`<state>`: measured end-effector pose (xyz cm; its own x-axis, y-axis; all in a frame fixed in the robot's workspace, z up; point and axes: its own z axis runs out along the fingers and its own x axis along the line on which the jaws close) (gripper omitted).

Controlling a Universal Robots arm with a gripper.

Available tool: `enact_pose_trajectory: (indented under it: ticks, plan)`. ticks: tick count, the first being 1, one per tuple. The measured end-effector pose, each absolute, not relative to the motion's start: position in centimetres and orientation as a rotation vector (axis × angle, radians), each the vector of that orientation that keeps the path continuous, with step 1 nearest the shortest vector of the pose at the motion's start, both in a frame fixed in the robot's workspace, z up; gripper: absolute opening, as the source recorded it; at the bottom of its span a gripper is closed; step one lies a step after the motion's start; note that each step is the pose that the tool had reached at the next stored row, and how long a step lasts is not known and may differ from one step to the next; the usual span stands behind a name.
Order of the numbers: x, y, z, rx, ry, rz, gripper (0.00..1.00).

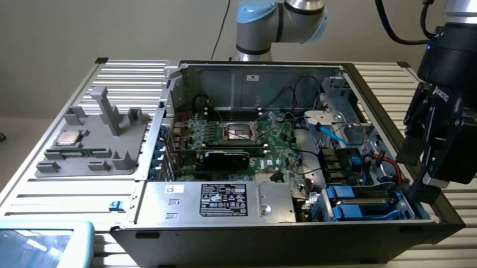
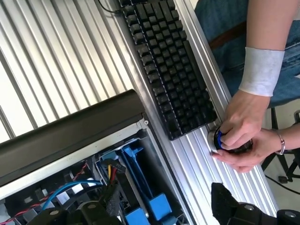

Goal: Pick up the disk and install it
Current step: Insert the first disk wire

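The jaws stand apart, clamped on nothing, above a corner of the open computer case (image 1: 246, 240) (image 2: 70, 131). The disk (image 1: 350, 211) (image 2: 135, 159) lies in the bay just below them, blue rails showing. Beyond them, a person's hand (image 2: 241, 126) grips a round knob (image 2: 220, 140) on the table (image 2: 56, 61).

You have blue and red cables (image 2: 70, 187) crowding the blue plastic drive carriers (image 1: 350, 204) inside the black computer case (image 1: 261, 240). Beside it, a black keyboard (image 2: 173, 70) and a person's hand (image 2: 243, 122) take up the ribbed aluminium worktop (image 2: 56, 56).
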<state>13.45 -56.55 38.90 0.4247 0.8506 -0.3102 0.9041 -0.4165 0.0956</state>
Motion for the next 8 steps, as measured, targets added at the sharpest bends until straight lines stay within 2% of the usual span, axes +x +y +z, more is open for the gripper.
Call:
enact_pose_trajectory:
  ticks: [1,2,3,6,7,8]
  plan:
    - [13.46,-56.76,38.91,2.434,1.533,-0.313,0.8]
    - [13.47,-56.94,38.91,2.435,1.535,-0.316,0.8]
    - [13.47,-57.07,38.91,2.436,1.537,-0.321,0.73]
    - [13.46,-57.19,38.91,2.434,1.551,-0.343,0.73]
    - [13.46,-57.19,38.92,2.429,1.56,-0.346,0.71]
    - [13.46,-57.19,38.91,2.42,1.573,-0.349,0.64]
